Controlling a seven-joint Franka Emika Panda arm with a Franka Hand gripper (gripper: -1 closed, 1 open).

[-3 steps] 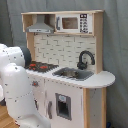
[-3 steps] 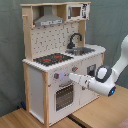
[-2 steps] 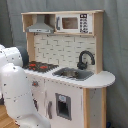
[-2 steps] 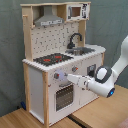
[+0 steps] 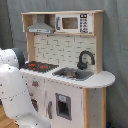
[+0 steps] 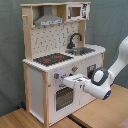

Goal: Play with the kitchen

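White gripper (image 6: 67, 80) sits at your kitchen (image 6: 55, 30) front edge, likely for the knobs (image 6: 56, 76); finger opening cannot be told.

Backdrop: dull grey-green fabric curtain (image 6: 10, 55) hanging in soft folds (seen in both exterior views). Underfoot, light wooden tabletop panels (image 6: 107, 112) with a dark seam between them.
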